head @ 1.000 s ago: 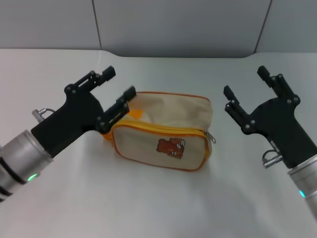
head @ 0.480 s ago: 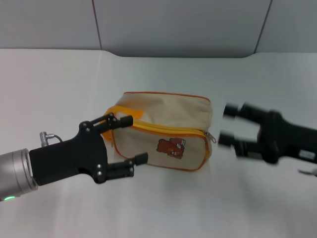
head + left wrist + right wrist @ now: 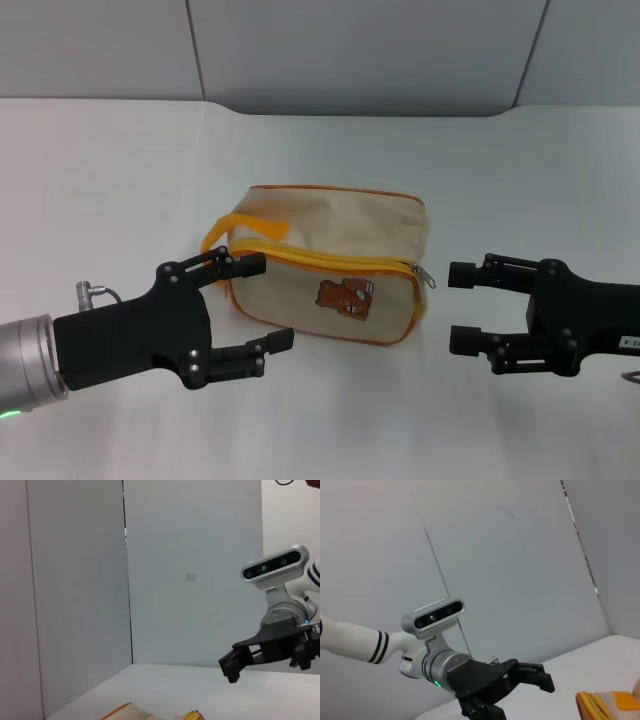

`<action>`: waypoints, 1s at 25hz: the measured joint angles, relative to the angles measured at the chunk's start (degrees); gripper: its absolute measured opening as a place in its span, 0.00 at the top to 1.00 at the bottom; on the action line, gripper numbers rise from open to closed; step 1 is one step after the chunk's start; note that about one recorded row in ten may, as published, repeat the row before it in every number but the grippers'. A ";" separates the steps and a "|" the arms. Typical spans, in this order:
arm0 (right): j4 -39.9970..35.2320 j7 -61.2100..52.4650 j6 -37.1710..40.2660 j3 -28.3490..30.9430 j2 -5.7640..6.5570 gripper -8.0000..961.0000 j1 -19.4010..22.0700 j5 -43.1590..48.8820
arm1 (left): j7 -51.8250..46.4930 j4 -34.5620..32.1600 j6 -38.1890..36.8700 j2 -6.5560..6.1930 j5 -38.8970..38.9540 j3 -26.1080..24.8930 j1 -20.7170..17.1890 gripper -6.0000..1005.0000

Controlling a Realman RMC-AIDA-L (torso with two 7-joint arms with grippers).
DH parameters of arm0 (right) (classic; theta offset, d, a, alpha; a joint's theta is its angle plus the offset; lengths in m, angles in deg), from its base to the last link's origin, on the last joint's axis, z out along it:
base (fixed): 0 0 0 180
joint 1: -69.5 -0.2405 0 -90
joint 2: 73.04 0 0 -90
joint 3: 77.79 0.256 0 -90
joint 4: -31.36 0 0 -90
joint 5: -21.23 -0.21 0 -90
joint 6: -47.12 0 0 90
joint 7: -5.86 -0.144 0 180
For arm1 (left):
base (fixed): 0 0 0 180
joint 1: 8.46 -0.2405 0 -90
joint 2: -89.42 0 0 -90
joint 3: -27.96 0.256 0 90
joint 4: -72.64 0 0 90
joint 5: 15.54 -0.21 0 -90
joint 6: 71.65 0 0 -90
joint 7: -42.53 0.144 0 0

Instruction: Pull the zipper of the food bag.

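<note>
The beige food bag (image 3: 330, 265) with orange piping and a brown bear patch lies in the middle of the white table (image 3: 330, 160) in the head view. Its yellow zipper (image 3: 320, 259) runs along the front upper edge, with the small silver pull tab (image 3: 427, 278) at the bag's right end. The orange strap handle (image 3: 245, 232) is at its left end. My left gripper (image 3: 255, 303) is open, level with the table, just left of and in front of the bag. My right gripper (image 3: 464, 306) is open, a short way right of the pull tab, fingers pointing at the bag.
A grey panelled wall (image 3: 350, 50) stands behind the table. The left wrist view shows the right gripper (image 3: 235, 667) and a corner of the bag (image 3: 130, 712). The right wrist view shows the left gripper (image 3: 520, 680) and the bag's edge (image 3: 610, 702).
Both arms have swung round to point inward towards the bag. The left gripper has settled by the bag's left front; the right has steadied right of the pull tab.
</note>
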 joint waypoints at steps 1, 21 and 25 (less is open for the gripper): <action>-0.01 0.20 0.00 -0.01 -0.02 0.12 0.08 -0.01 | -0.13 -0.02 -0.03 -0.01 0.00 0.04 -0.06 0.17; -2.69 2.30 0.04 0.27 -1.35 0.12 0.44 -0.21 | 0.21 -0.09 -0.20 0.41 -0.01 -0.32 -1.04 0.17; -2.71 2.37 0.04 0.43 -1.40 0.12 0.47 -0.32 | 0.23 -0.11 -0.21 0.42 -0.01 -0.34 -1.06 0.17</action>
